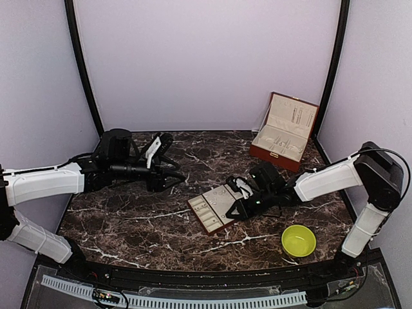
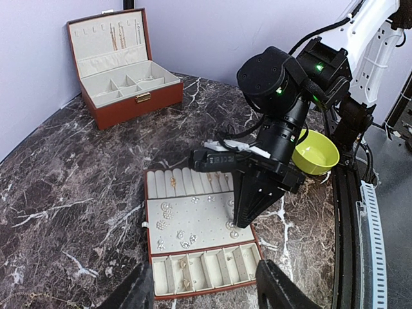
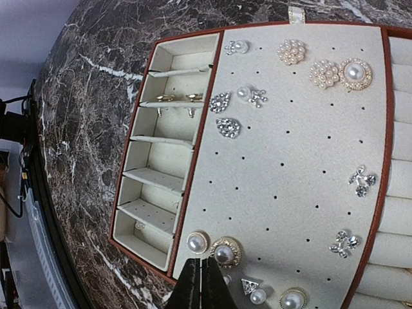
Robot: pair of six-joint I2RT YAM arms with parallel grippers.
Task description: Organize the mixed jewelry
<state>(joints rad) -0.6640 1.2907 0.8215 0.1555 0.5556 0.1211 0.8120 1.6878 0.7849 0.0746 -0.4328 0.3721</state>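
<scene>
The mixed jewelry shows as small pearl and crystal studs point(image 3: 224, 253) pinned across the cream pad of a compartment tray point(image 3: 290, 161), which lies flat mid-table point(image 1: 205, 217). Gold pieces point(image 3: 168, 98) sit in its side compartments. My right gripper point(image 3: 199, 270) is shut, with its tips just above the pad's corner beside two pearl studs. Nothing shows between the tips, and one small stud is partly hidden behind them. In the left wrist view the right gripper point(image 2: 243, 222) points down onto the tray point(image 2: 199, 291). My left gripper point(image 1: 172, 168) hangs open over the marble at the left, apart from the tray and empty.
A reddish-brown box point(image 1: 285, 132) with a cream lining stands open at the back right. A yellow-green bowl point(image 1: 299, 240) sits near the front right, beside the right arm's base. Black frame posts stand at both back corners.
</scene>
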